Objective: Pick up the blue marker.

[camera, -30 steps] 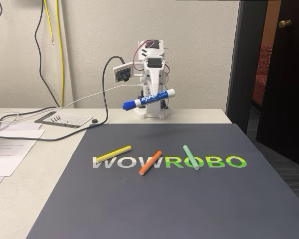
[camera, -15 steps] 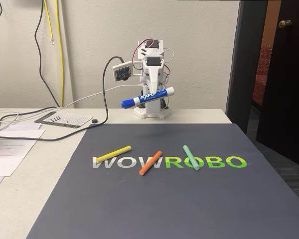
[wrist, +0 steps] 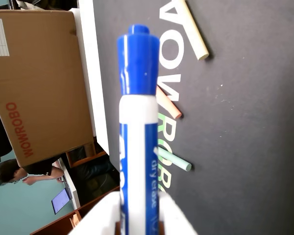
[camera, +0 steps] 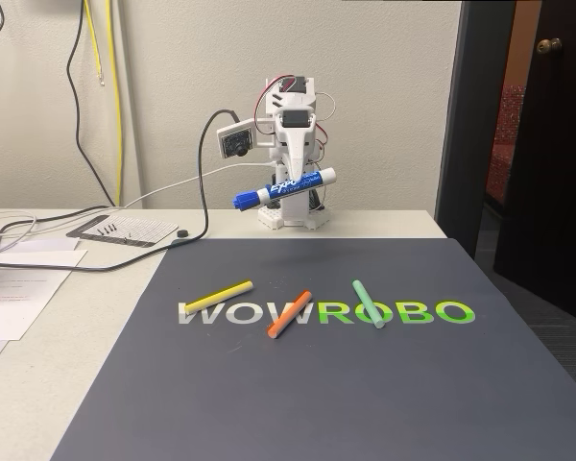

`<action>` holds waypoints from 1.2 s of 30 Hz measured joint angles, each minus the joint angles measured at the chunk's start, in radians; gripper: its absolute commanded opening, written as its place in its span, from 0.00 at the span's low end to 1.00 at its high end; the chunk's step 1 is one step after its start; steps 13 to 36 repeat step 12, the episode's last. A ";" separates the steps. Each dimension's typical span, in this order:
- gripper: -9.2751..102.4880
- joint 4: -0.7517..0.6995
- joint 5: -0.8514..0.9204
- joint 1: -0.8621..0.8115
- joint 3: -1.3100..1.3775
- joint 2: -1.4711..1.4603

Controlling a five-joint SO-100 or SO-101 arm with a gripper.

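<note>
Since half a second ago nothing has shifted: the pincer (camera: 293,184) stays clamped on the blue marker (camera: 284,189), held level well above the desk (camera: 48,375); pick-up judged complete

Mat: a dark grey mat (camera: 298,384) covers most of the worktop (camera: 67,355), printed with "WOWROBO" in white and green.
Yellow stick: the yellow stick (camera: 219,295) lies across the first letters, at the left in the fixed view.
Orange stick: the orange stick (camera: 289,313) lies slanted near the middle of the lettering.
Green stick: the green stick (camera: 368,303) lies to its right, over the green letters.
Papers: white sheets (camera: 24,283) lie at the worktop's left edge.
Cables: black cables (camera: 38,240) trail over the worktop; a yellow cable (camera: 115,96) hangs on the wall.
Box: a cardboard box (wrist: 39,88) marked "WOWROBO" shows in the wrist view.
Door: a dark door (camera: 547,144) stands at the right.
</note>
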State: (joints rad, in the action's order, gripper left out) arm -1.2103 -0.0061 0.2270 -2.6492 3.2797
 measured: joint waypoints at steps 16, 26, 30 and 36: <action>0.08 0.000 -0.009 0.000 0.000 0.003; 0.08 0.000 -0.009 0.000 0.000 0.003; 0.08 0.000 -0.009 0.000 0.000 0.003; 0.08 0.000 -0.009 0.000 0.000 0.003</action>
